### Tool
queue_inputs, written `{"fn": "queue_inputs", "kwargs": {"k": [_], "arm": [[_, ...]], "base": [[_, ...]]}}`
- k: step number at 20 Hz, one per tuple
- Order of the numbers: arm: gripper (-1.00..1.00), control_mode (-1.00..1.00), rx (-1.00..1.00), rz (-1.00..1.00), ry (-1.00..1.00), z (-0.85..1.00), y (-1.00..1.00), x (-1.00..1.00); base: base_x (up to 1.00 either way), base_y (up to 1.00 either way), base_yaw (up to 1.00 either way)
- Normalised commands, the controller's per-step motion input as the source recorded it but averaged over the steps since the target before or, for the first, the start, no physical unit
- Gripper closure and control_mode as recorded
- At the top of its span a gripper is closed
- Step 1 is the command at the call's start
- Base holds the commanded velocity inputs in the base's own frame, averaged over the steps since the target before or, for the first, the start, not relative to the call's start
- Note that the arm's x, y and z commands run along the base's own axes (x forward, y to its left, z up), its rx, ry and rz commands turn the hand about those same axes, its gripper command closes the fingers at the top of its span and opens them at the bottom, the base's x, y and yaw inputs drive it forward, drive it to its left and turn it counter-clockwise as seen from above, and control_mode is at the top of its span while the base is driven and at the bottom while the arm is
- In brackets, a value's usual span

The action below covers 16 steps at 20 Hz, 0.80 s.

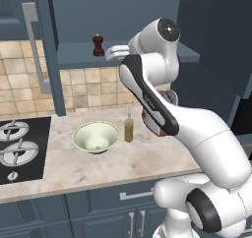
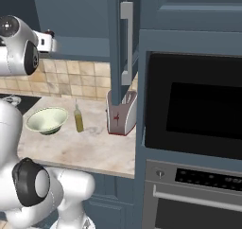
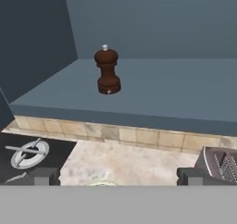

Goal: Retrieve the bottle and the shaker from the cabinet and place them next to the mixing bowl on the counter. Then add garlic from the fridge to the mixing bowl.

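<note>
So my gripper [image 3: 115, 176] is spread wide and holding nothing, raised level with the cabinet [image 3: 152, 86] shelf, and the shaker [image 3: 107, 71] stands upright on that shelf straight ahead of me, a touch to the left of the line between my fingertips and well apart from them. Its long axis is vertical, so I judge the coming move as a forward reach with a slight leftward shift until my open jaws sit either side of its waist. Below, the bottle [image 1: 129, 127] already stands on the counter [image 1: 147, 158] just right of the mixing bowl [image 1: 96, 137].
</note>
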Motion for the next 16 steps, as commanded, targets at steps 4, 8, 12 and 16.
{"fn": "queue_inputs", "kwargs": {"k": [4,8,12,16], "arm": [[-1.0,-1.0,0.0,0.03,0.0,0.16,0.24,0.4],[-1.0,-1.0,0.0,0.04,0.0,0.23,0.1,0.39],[-1.0,-1.0,0.0,0.05,0.02,0.06,0.05,0.35],[-1.0,-1.0,-0.01,0.07,0.08,-0.03,0.0,0.39]], "base": [[0.0,0.0,0.0],[0.0,0.0,0.0],[0.0,0.0,0.0],[0.0,0.0,0.0]]}}
